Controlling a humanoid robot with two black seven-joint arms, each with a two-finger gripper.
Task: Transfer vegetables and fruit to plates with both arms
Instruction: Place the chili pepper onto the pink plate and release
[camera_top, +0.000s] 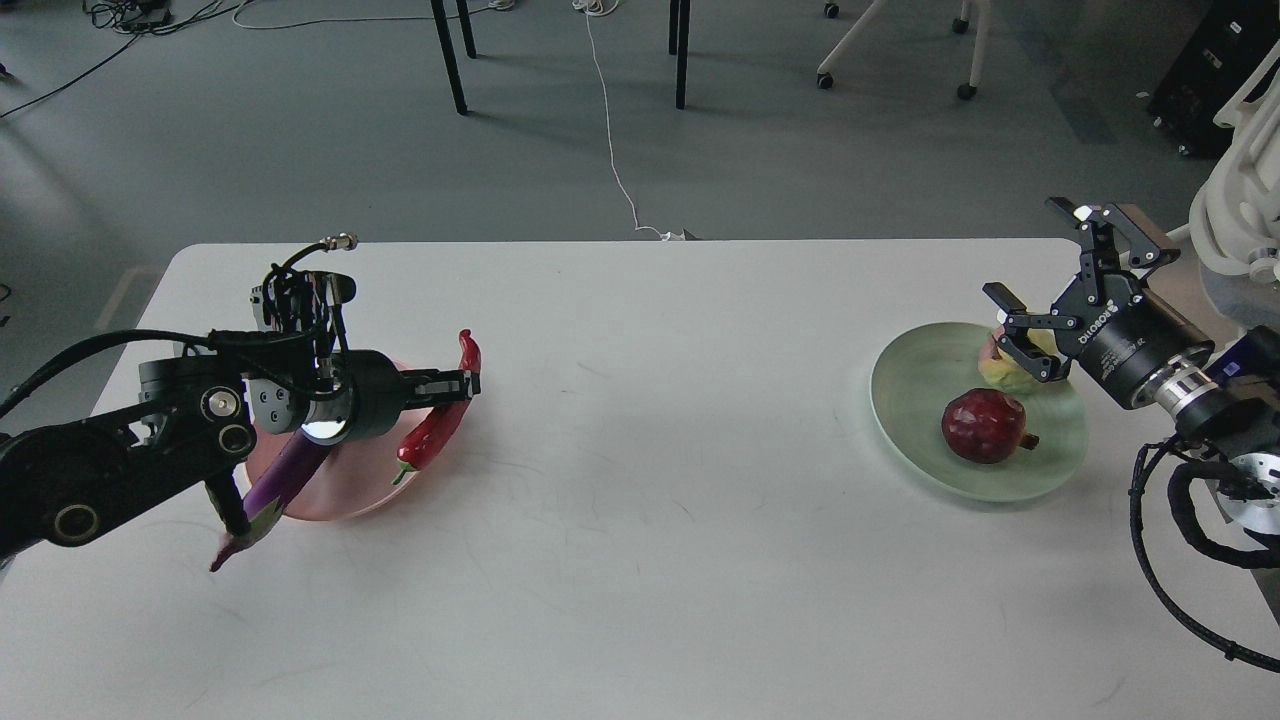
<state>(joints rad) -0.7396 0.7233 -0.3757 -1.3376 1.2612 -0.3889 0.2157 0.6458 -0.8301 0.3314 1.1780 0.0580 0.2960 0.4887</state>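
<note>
My left gripper (462, 385) is shut on the red chili pepper (440, 422) and holds it in the air over the right edge of the pink plate (345, 495). The purple eggplant (280, 488) lies across that plate, its cap end hanging over the front-left rim. My right gripper (1045, 268) is open and empty, above the back right of the pale green plate (915, 385). On that plate lie the dark red pomegranate (985, 426) and the yellow-green fruit (1010, 368), partly hidden behind the lower finger.
The white table (650, 520) runs from edge to edge between the two plates. Beyond its far edge are chair legs, table legs and a white cable on the floor. My right arm's cables loop at the right edge.
</note>
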